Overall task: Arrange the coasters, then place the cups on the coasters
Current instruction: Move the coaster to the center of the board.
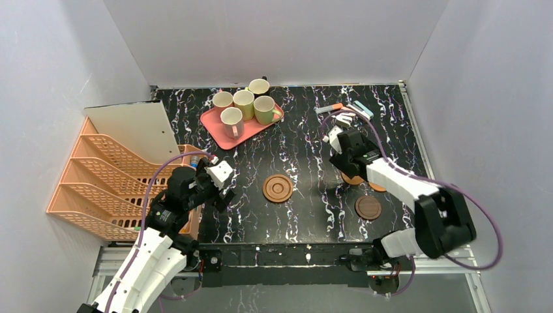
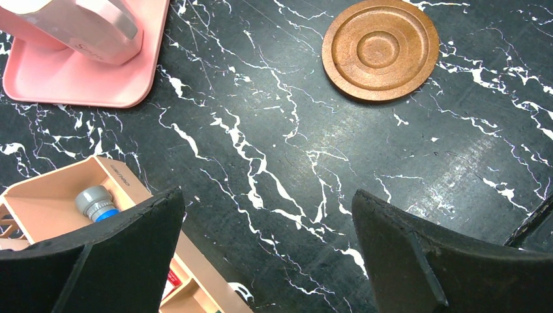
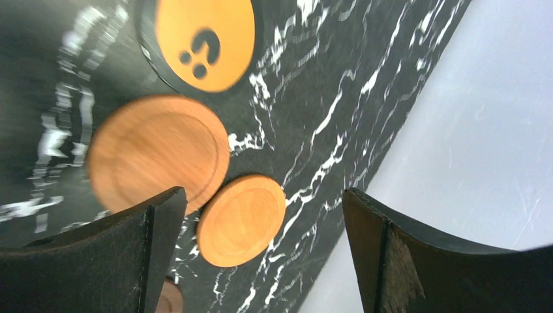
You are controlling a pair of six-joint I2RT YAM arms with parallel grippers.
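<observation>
Right gripper (image 3: pixel 262 199) hangs wide open and empty over two touching coasters (image 3: pixel 158 153) (probably to spread them); cups (image 1: pixel 244 103) sit bunched on the tray (image 1: pixel 210 122), eleven o'clock.

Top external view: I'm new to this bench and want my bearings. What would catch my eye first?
Five cups cluster at a pink tray at the far middle of the black marbled table. Nearer, a ringed coaster lies mid-table and a dark coaster to its right. An orange file rack fills the left edge.
</observation>
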